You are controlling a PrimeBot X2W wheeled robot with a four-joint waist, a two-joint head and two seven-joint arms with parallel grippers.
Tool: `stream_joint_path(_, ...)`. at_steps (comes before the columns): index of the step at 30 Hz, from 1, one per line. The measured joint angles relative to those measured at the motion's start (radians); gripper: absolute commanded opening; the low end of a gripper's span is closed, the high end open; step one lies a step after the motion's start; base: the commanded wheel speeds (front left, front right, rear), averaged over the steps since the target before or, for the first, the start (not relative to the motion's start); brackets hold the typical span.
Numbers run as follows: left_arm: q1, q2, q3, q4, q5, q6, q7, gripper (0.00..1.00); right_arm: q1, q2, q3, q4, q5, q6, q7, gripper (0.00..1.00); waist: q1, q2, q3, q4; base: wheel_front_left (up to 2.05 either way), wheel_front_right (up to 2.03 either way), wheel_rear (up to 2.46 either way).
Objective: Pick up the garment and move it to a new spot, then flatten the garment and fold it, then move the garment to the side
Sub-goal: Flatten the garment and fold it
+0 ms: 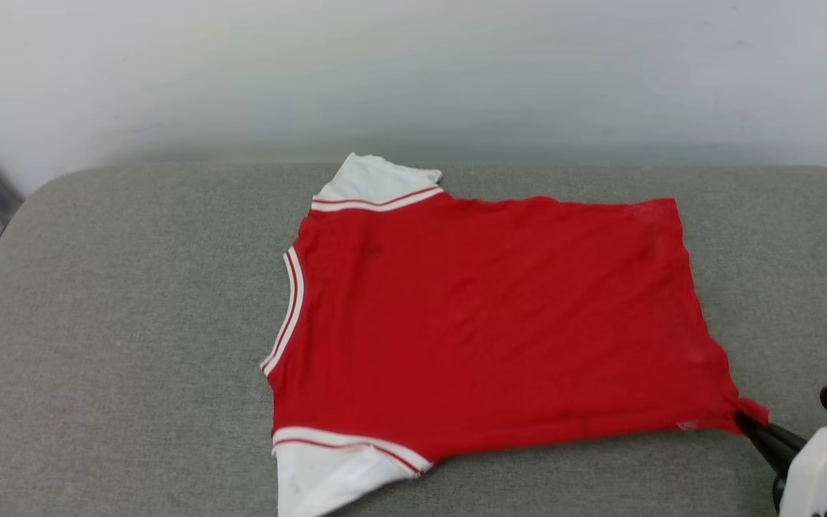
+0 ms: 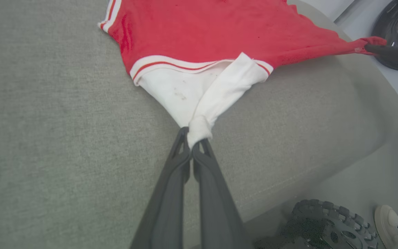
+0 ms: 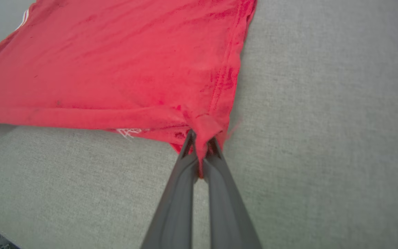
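Note:
The garment lies spread flat and plain side up on the grey cushioned surface, neck to the left, hem to the right. One white sleeve points to the far edge, the other to the near edge. My left gripper is shut on the tip of the near white sleeve, pulling it into a point. My right gripper is shut on the near hem corner of the garment. That same right gripper shows at the lower right of the head view, pinching the red corner.
A pale wall runs behind the cushioned surface. The surface's near edge drops to the floor, where a black wheel and a white shoe show. Bare grey fabric lies to the left and right of the garment.

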Motion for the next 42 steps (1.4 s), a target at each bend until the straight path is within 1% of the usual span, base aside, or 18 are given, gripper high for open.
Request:
stream_joint_path(2, 0.045, 0.018, -0.015, -0.028, -0.021, 0.002, 0.036, 0.0, 0.053, -0.01, -0.027, -0.027, 0.018, 0.0, 0.038, 0.0, 0.0, 0.0, -0.014, -0.006, 0.0, 0.0, 0.0)
stream_joint_path(5, 0.107, 0.035, -0.022, -0.068, -0.045, 0.017, 0.064, 0.0, 0.13, -0.016, -0.073, -0.066, 0.044, 0.0, 0.096, 0.0, 0.0, 0.0, -0.03, -0.015, 0.0, 0.0, 0.0)
stream_joint_path(9, 0.154, 0.06, -0.022, -0.111, -0.078, 0.02, 0.089, 0.0, 0.224, -0.017, -0.13, -0.141, 0.061, 0.0, 0.141, 0.0, 0.0, 0.0, -0.035, -0.019, 0.0, 0.0, 0.0)
stream_joint_path(12, 0.16, 0.107, -0.031, -0.119, -0.032, 0.022, 0.107, 0.0, 0.287, -0.013, -0.18, -0.182, 0.067, 0.0, 0.184, 0.0, 0.0001, 0.0, -0.025, -0.018, 0.0, 0.0, 0.0)
stream_joint_path(19, 0.087, 0.11, 0.016, -0.138, 0.001, 0.033, 0.057, 0.0, 0.331, 0.013, -0.269, -0.323, 0.04, 0.0, 0.272, 0.0, 0.0003, 0.0, 0.001, -0.018, 0.0, 0.0, 0.0)
stream_joint_path(24, -0.014, 0.11, 0.035, -0.152, 0.032, 0.024, 0.045, 0.0, 0.325, 0.03, -0.328, -0.387, 0.013, 0.0, 0.335, 0.0, 0.0003, 0.0, 0.022, -0.018, 0.0, 0.0, 0.0)
stream_joint_path(29, -0.139, 0.096, 0.044, -0.154, 0.053, 0.017, 0.058, 0.0, 0.254, 0.051, -0.352, -0.408, -0.019, 0.0, 0.393, 0.0, 0.0004, 0.0, 0.063, -0.021, 0.0, 0.0, 0.0)
stream_joint_path(31, -0.189, 0.092, 0.041, -0.142, 0.066, 0.016, 0.076, 0.0, 0.222, 0.056, -0.355, -0.403, -0.041, 0.0, 0.411, 0.0, 0.0004, 0.0, 0.086, -0.022, 0.0, 0.0, 0.0)
stream_joint_path(32, -0.243, 0.086, 0.035, -0.122, 0.079, 0.007, 0.091, 0.0, 0.184, 0.064, -0.354, -0.394, -0.058, 0.0, 0.429, 0.0, 0.0005, 0.0, 0.112, -0.023, 0.0, 0.0, 0.0)
stream_joint_path(35, -0.311, 0.076, 0.022, -0.077, 0.089, -0.006, 0.111, 0.0, 0.124, 0.085, -0.355, -0.368, -0.064, 0.0, 0.453, 0.0, 0.0005, 0.0, 0.153, -0.023, 0.0, 0.0, 0.0)
stream_joint_path(42, -0.46, 0.043, -0.003, 0.044, 0.088, -0.039, 0.118, 0.0, 0.016, 0.091, -0.339, -0.301, -0.124, 0.0, 0.468, 0.0, 0.0006, 0.0, 0.249, -0.019, 0.0, 0.0, 0.0)
